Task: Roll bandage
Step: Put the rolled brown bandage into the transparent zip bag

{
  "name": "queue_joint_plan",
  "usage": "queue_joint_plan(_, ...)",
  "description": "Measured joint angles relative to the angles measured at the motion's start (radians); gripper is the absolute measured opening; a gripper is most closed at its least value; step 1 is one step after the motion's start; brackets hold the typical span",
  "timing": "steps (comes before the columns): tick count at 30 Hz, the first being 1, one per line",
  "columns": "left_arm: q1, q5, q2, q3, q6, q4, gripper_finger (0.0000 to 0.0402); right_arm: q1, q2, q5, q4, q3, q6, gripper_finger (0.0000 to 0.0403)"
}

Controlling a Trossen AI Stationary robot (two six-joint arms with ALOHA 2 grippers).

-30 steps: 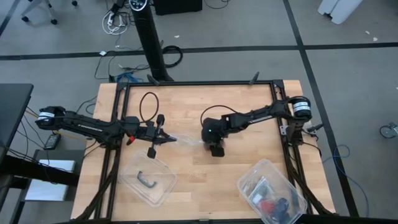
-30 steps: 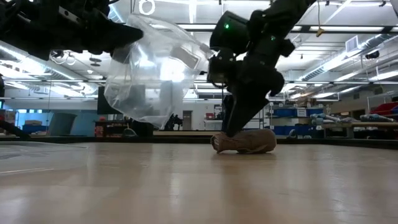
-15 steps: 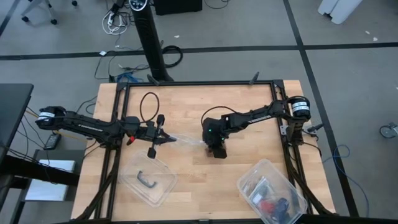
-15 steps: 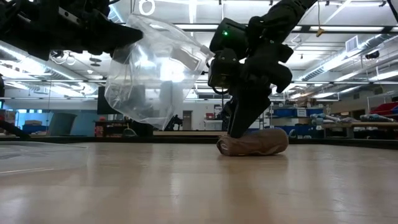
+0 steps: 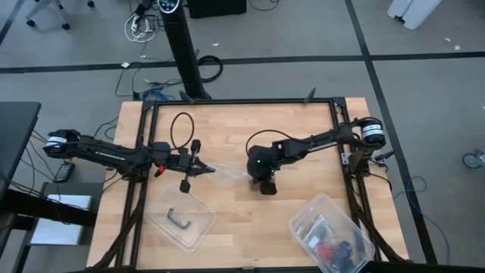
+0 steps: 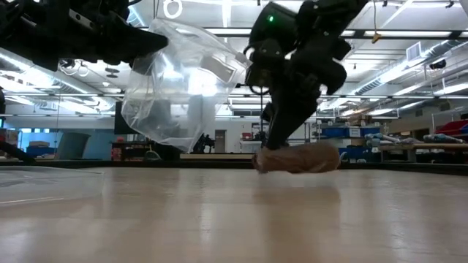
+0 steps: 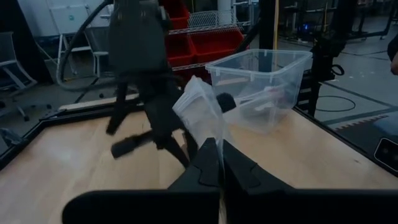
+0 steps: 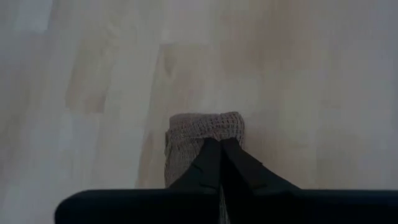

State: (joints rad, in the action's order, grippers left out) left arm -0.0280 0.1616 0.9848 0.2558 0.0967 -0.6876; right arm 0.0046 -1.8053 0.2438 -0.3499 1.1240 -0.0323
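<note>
The bandage (image 6: 297,157) is a brown roll under my right gripper (image 5: 264,186), mid-table. The right wrist view shows its knitted surface (image 8: 202,140), with the gripper (image 8: 219,158) shut on it. My left gripper (image 5: 203,169), left of centre, is shut on a clear plastic bag (image 6: 183,80), which hangs in the air next to the right arm. My left gripper pinches an edge of the clear bag (image 7: 205,127) between its two fingers, coming level from the table's left. The bag is clear of the table and billows out beyond the fingertips. My right gripper pinches the roll near one end (image 6: 267,157) between its two fingers, coming down from above at a slant. The roll sticks out level to one side and seems just clear of the table.
A clear lid with a black handle piece (image 5: 180,220) sits near the front left. A clear tub (image 5: 330,243), holding several small items, sits at the front right. Bare wood lies between the lid and the tub and behind the arms.
My right gripper has shut on the bandage roll. The roll first shifted a little along the table and now sits slightly higher than before. The left gripper and the bag have kept still.
</note>
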Motion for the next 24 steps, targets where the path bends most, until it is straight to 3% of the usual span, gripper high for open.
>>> queue_joint_plan(5, 0.0, 0.0, 0.0, 0.0, 0.0, -0.001, 0.0, 0.017, 0.073, -0.142, -0.055, 0.0, 0.081, 0.001)
queue_joint_plan(9, 0.0, 0.0, 0.0, 0.0, -0.001, -0.002, 0.0, 0.022, 0.099, -0.22, -0.12, 0.0, 0.127, 0.004)
queue_joint_plan(15, 0.0, 0.0, 0.0, 0.0, -0.003, -0.001, 0.0, 0.038, 0.089, -0.213, -0.088, -0.001, 0.197, 0.0151)
queue_joint_plan(20, 0.0, 0.0, -0.013, 0.001, 0.01, -0.005, 0.0, 0.098, 0.066, -0.334, 0.001, 0.0, 0.173, 0.0256)
queue_joint_plan(24, 0.0, 0.0, -0.025, 0.002, 0.012, -0.002, 0.0, 0.133, 0.031, -0.422, 0.045, 0.0, 0.143, 0.0302)
